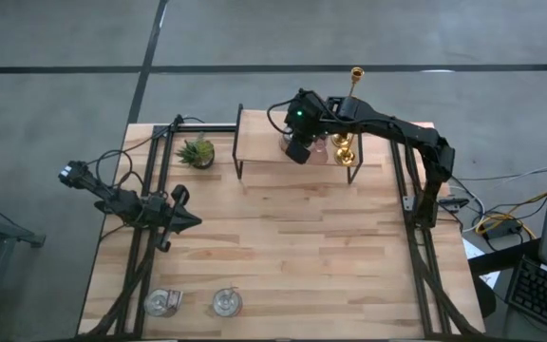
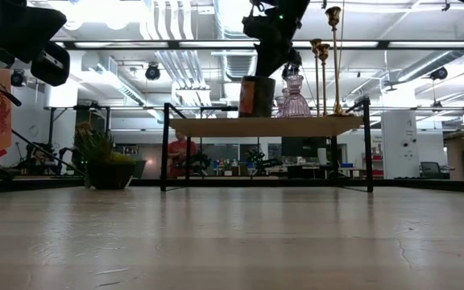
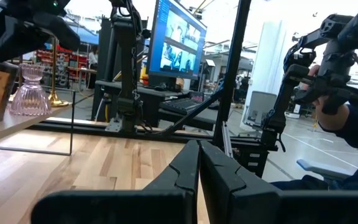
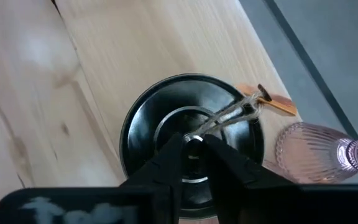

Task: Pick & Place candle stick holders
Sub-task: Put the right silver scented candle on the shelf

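From above, the right arm covered part of the small shelf at the far edge of the desk, so the pink glass holders there were barely visible beneath it. The right end effector hung straight over a dark round-topped jar on that shelf, its tips at the centre of the lid beside a string and tag. It was open only a little; whether it was gripping anything could not be made out. One ribbed pink holder stood just beside the jar, apart from the end effector and cut off by the wrist picture's edge. The gold holders stood at the shelf's right end, near the right arm, their tall stems clearer in the low view. Two silvery glass cups sat at the desk's near edge towards its left corner, well apart from both arms. The left end effector waited near the desk's left edge, closed on nothing.
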Controlling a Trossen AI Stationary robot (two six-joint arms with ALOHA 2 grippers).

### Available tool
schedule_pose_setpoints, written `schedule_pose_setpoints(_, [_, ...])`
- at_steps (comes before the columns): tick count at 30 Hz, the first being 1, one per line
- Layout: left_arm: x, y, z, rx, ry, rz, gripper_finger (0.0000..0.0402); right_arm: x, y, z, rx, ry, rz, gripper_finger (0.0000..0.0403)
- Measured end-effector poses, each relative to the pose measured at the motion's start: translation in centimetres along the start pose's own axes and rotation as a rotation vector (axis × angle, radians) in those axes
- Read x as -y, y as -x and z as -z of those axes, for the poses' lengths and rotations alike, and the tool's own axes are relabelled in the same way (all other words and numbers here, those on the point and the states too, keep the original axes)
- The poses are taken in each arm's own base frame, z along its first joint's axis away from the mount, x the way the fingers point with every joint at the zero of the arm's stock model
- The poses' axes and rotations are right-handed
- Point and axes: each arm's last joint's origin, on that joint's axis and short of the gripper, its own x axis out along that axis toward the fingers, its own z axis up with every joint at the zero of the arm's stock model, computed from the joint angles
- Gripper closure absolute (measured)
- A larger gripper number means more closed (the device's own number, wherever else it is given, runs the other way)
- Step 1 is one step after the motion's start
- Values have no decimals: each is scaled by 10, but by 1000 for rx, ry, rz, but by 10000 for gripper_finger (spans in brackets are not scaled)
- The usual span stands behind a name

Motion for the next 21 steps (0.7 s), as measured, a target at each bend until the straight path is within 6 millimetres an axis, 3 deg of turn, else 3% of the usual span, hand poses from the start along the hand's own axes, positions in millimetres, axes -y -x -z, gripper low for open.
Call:
schedule_pose_setpoints(14, [0,0,0,1,0,0,385,4,0,-4,43,48,136,332])
schedule_pose_setpoints(21, [0,0,0,1,0,0,385,0,5,-4,54,91,123,317])
